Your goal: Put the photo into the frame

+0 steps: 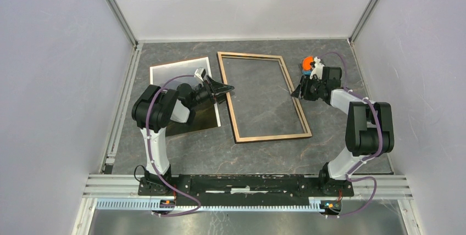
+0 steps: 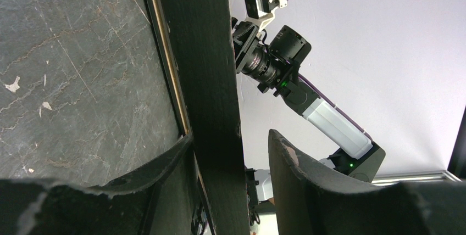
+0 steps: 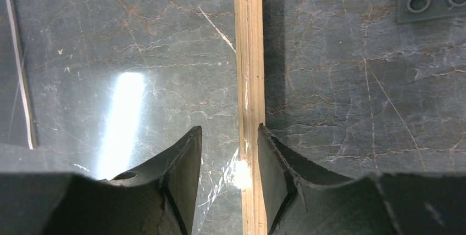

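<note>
The frame [image 1: 273, 136] lies mid-picture in the top view, its long axis running from upper left to lower right. My left gripper [image 1: 226, 88] straddles its left rail and my right gripper [image 3: 229, 136] its right rail, both with jaws apart, not clamped. The photo [image 1: 176, 73] lies just left of the frame, nearer my left gripper; I see no readable writing.

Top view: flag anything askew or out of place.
The frame lies skewed to the table edges and empty; the photo lies outside it on its left, also tilted, partly under the left arm.
</note>
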Controlling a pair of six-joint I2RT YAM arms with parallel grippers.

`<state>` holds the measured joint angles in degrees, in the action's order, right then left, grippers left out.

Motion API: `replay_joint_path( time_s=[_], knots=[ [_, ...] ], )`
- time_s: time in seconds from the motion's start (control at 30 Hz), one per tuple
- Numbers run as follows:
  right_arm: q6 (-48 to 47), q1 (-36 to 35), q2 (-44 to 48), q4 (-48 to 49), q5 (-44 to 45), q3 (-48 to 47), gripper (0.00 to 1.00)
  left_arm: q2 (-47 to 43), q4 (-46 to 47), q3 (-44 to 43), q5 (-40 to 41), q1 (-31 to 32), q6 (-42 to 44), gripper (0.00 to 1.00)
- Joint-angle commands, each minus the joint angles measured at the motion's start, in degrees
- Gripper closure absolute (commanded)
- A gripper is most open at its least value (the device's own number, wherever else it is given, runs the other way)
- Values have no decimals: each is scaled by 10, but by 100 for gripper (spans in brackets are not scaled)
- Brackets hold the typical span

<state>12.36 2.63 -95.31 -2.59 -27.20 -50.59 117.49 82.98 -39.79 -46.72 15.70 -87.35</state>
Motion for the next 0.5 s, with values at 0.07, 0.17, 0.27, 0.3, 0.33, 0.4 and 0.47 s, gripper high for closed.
replay_joint_path(
  time_s=[0.07, 0.17, 0.27, 0.3, 0.33, 0.4, 0.47],
  knots=[
    [4, -1, 1, 22, -20, 7, 55, -20, 61, -14, -9, -6, -34, 45],
    [5, -1, -7, 22, -20, 8, 56, -20, 62, -15, -9, -6, -34, 46],
    [5, -2, -12, 22, -17, 9, 55, -20, 61, -14, -8, -6, -35, 46],
    [4, -2, -13, 21, -14, 9, 55, -20, 61, -15, -8, -6, -35, 46],
    [4, -2, -14, 22, -14, 9, 55, -21, 61, -15, -8, -6, -35, 47],
    [6, -3, -16, 22, -19, 10, 55, -21, 61, -14, -8, -6, -35, 47],
    [6, -6, -16, 22, -20, 10, 55, -21, 61, -15, -7, -6, -35, 47]
  ],
)
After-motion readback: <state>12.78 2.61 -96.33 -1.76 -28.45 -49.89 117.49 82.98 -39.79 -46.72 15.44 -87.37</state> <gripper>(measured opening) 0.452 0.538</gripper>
